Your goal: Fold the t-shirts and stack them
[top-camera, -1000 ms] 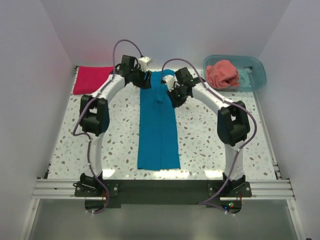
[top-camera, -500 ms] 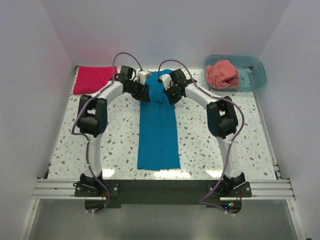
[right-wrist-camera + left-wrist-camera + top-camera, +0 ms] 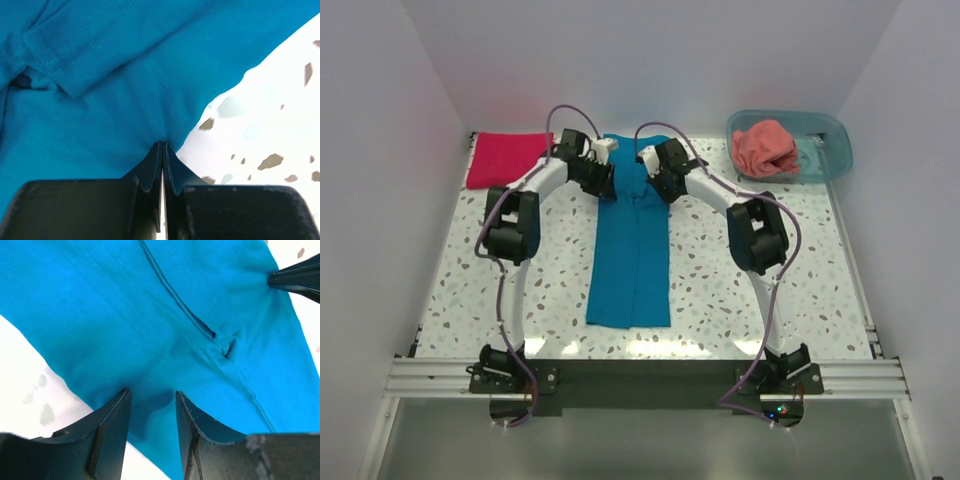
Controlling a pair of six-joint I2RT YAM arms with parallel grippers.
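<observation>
It looks like a robotics lab test cell, not a home or a shop. Plain white walls (image 3: pixel 380 200) box in a speckled, terrazzo-patterned worktop (image 3: pixel 740 290) on the left, right and far sides. A bare aluminium rail (image 3: pixel 650 378) runs along the near edge, and two white-and-black robot arms are bolted to it, the left arm (image 3: pixel 510 260) and the right arm (image 3: pixel 765 270). Purple cables (image 3: pixel 570 106) loop off them. The only household things are a teal-blue t-shirt (image 3: pixel 632 260), a magenta towel at the far left and a plastic tub (image 3: pixel 825 150) with a pink cloth in it at the far right.
</observation>
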